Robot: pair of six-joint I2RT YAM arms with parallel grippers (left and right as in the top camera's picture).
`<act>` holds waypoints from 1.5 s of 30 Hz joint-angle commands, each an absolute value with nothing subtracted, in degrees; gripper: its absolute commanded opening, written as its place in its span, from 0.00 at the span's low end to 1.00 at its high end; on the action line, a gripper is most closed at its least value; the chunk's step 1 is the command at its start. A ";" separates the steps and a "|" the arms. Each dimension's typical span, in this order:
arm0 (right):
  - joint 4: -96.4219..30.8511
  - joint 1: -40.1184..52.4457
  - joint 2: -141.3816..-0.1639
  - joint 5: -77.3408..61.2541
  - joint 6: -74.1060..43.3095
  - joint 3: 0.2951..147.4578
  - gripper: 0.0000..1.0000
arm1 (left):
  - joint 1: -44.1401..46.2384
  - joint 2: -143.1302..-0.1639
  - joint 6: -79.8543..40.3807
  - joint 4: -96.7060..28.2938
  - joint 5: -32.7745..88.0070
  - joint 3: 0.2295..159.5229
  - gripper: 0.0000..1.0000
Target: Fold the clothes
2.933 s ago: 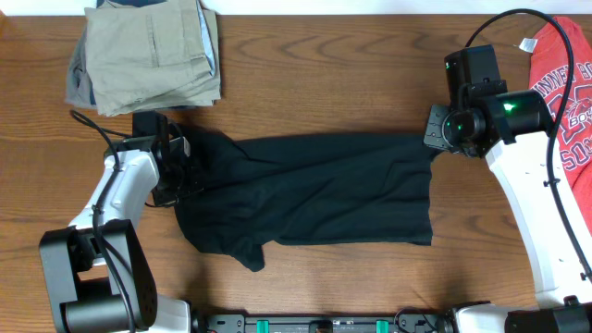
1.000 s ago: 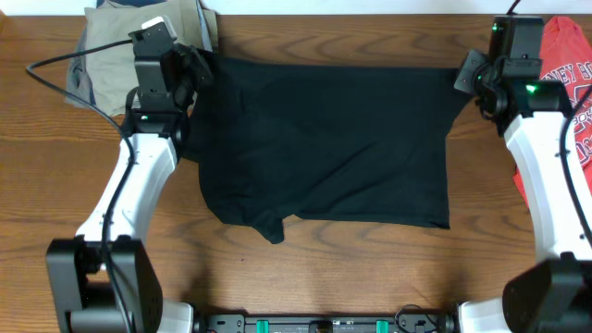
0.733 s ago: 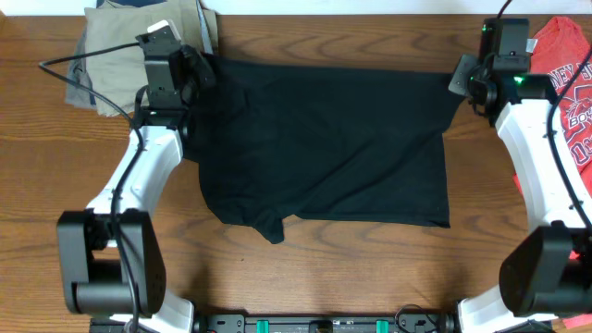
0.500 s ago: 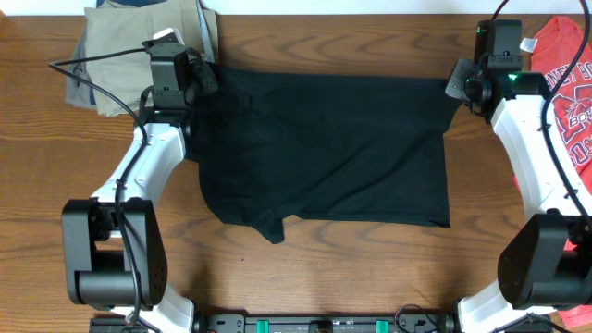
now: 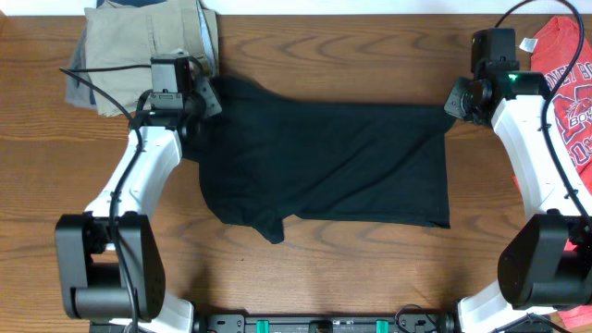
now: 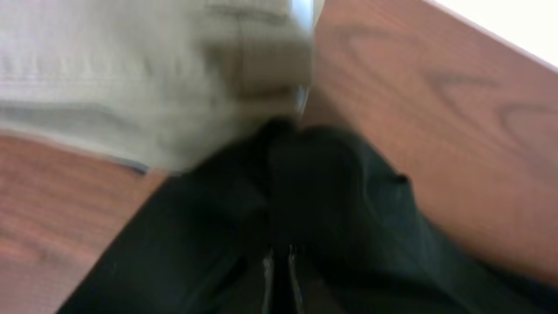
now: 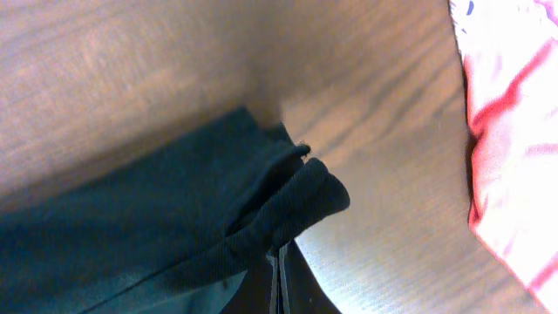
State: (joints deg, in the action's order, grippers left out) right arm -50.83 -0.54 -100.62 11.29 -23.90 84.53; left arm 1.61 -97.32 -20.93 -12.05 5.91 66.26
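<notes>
The black T-shirt [image 5: 324, 162] lies spread across the middle of the table in the overhead view, with a small flap at its lower left. My left gripper [image 5: 205, 92] is shut on the shirt's top left corner, next to the khaki trousers. My right gripper [image 5: 451, 102] is shut on the shirt's top right corner. In the left wrist view the black fabric [image 6: 296, 201] bunches over the closed jaws [image 6: 280, 262]. In the right wrist view a rolled edge of the shirt [image 7: 270, 218] is pinched in the closed jaws [image 7: 279, 270]. No logo or neck label shows.
Folded khaki-beige trousers [image 5: 148, 51] lie at the back left, close to my left gripper, and show in the left wrist view [image 6: 131, 70]. A red T-shirt with white lettering [image 5: 569, 83] lies at the right edge and shows in the right wrist view [image 7: 514, 131].
Both grippers have drawn the shirt's top edge toward the front of the table, from near the back edge. The shirt's visible area has become shorter front to back.
</notes>
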 commanded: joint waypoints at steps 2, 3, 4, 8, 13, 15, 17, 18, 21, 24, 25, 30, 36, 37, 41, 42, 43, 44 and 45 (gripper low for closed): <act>-53.41 -1.21 -100.07 10.11 -26.13 84.62 0.01 | 1.19 -95.39 -20.01 -16.12 5.54 66.94 0.06; -53.95 -1.21 -100.09 10.07 -26.13 84.62 0.01 | 1.19 -95.48 -19.99 -17.26 5.10 66.94 0.06; -54.54 -1.21 -100.09 10.07 -26.13 84.62 0.01 | 1.19 -95.48 -19.84 -18.15 4.64 66.92 0.06; -55.70 -1.21 -100.09 9.21 -26.13 84.58 0.01 | 1.21 -95.48 -19.55 -21.04 3.60 66.41 0.06; -55.64 -1.17 -100.09 8.16 -26.15 83.35 0.01 | 1.21 -95.50 -19.55 -22.81 3.57 64.16 0.07; -55.09 -1.10 -100.09 8.12 -26.15 81.80 0.01 | 1.21 -95.59 -19.55 -23.11 3.51 63.44 0.07; -53.74 -1.10 -100.09 8.12 -26.13 79.61 0.01 | 1.19 -95.74 -19.55 -23.11 3.40 62.98 0.07; -52.71 -1.10 -100.09 8.12 -26.15 78.24 0.01 | 1.19 -95.90 -19.55 -23.14 3.40 62.94 0.09; -49.45 -1.10 -100.09 8.12 -26.13 74.46 0.01 | 1.21 -96.68 -19.31 -23.14 3.40 62.89 0.17; -47.03 -1.10 -100.09 8.12 -26.13 71.64 0.01 | 1.21 -98.19 -18.37 -23.46 3.31 62.89 0.17; -46.68 -1.10 -100.09 8.12 -26.15 71.20 0.01 | 1.21 -98.74 -18.24 -23.83 3.18 62.89 0.16; -45.91 -1.10 -100.09 8.36 -26.13 70.37 0.03 | 1.19 -101.10 -18.24 -25.93 1.89 62.89 0.11; -46.50 -1.13 -100.09 8.38 -26.09 70.32 0.89 | 1.21 -101.47 -18.26 -26.55 1.91 62.89 0.11; -46.54 -1.13 -100.09 8.40 -26.09 70.32 0.96 | 1.21 -101.38 -18.26 -26.59 1.93 62.89 0.09; -46.63 -1.13 -100.07 8.36 -26.06 70.37 0.99 | 1.21 -99.53 -18.24 -26.72 2.17 62.92 0.06; -46.48 -1.10 -100.07 8.32 -26.09 70.43 0.99 | 1.21 -98.61 -18.24 -26.68 2.17 62.94 0.06; -46.24 -1.10 -100.07 8.21 -26.04 70.46 0.99 | 1.21 -97.67 -18.22 -26.65 2.24 62.98 0.06; -45.87 -1.10 -100.07 7.33 -25.06 70.46 0.99 | 1.21 -96.51 -17.89 -26.50 2.68 63.00 0.06; -45.19 -1.10 -100.07 5.52 -23.22 70.46 0.96 | 1.30 -95.37 -17.54 -26.09 3.95 63.00 0.06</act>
State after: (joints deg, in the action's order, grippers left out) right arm -45.93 -0.54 -100.62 7.31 -25.21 70.65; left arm 1.56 -99.79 -19.03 -26.52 2.83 63.22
